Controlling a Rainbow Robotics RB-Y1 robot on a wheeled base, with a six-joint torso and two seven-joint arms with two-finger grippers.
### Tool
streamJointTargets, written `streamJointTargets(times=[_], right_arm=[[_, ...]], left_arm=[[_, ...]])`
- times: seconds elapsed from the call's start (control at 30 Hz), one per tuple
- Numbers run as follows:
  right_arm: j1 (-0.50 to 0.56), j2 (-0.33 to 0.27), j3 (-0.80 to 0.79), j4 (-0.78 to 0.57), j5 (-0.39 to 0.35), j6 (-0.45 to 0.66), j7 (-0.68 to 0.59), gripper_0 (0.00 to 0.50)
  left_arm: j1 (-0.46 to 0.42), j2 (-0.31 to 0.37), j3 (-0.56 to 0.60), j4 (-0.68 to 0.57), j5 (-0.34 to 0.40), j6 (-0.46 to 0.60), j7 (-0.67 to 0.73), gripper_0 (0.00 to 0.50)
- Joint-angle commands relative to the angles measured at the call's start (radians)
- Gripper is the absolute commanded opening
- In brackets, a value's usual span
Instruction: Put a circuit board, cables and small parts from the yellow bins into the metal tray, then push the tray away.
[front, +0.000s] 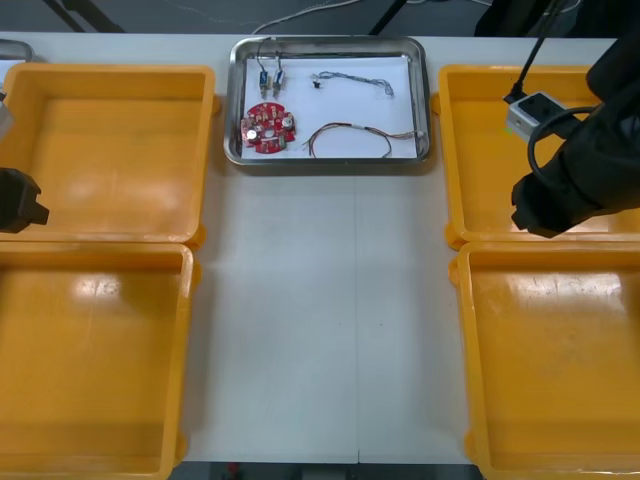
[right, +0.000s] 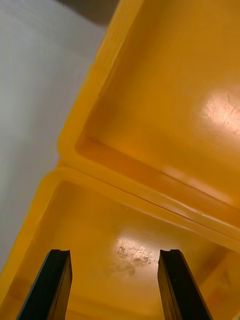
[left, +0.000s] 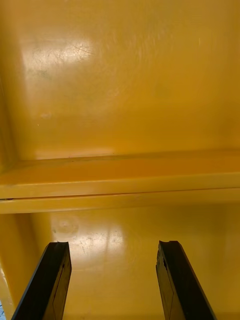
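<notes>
Left tool (left: 114, 245): two black fingers standing apart with nothing between them, poised over the glossy floor of the far-left yellow bin (front: 110, 150), close to its near wall. In the front view it sits at the table's left edge. Past its fingers lie the paired rims where this bin meets the near-left yellow bin (front: 90, 360). Right tool (right: 115, 252): fingers likewise spread and holding nothing, above a scuffed, shiny bin floor. Past its fingers run the butted rims of the far-right yellow bin (front: 480, 150) and the near-right yellow bin (front: 550, 370), with pale table to one side. In the front view the black right arm, which carries a small grey box (front: 530, 112), hangs over the far-right bin near its near rim. Metal tray (front: 330, 42): shiny rim, white inside, set at the table's far edge between the two far bins and just beside each. Contents: round red circuit board (front: 266, 127) in its near-left part; small metal parts (front: 270, 78) just beyond the board; a twisted blue and white cable (front: 355, 80) toward the far-right part; a red and yellow cable (front: 350, 138) curving along the near side. Table (front: 320, 300): light, matte, with a broad bare strip between the bin pairs and a faint seam down its length. Room: dark floor beyond the far edge, with a pale cord (front: 300, 15) and black stand legs (front: 75, 15).
</notes>
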Motion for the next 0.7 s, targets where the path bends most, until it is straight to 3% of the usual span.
streamJointTargets(times=[0.03,0.47,0.7], right_arm=[[0.094,-0.059,-0.15,-0.036,-0.05,0.007,-0.112,0.5],[0.368,-0.077,-0.468,-0.051,-0.075,0.007,-0.092,0.5],[0.434,-0.074,-0.486,-0.05,-0.038,0.007,-0.072,0.5]], left_arm=[[0.016,0.007,0.0,-0.03,0.006,0.006,0.015,0.5],[0.016,0.007,0.0,-0.03,0.006,0.006,0.015,0.5],[0.016,0.007,0.0,-0.03,0.006,0.006,0.015,0.5]])
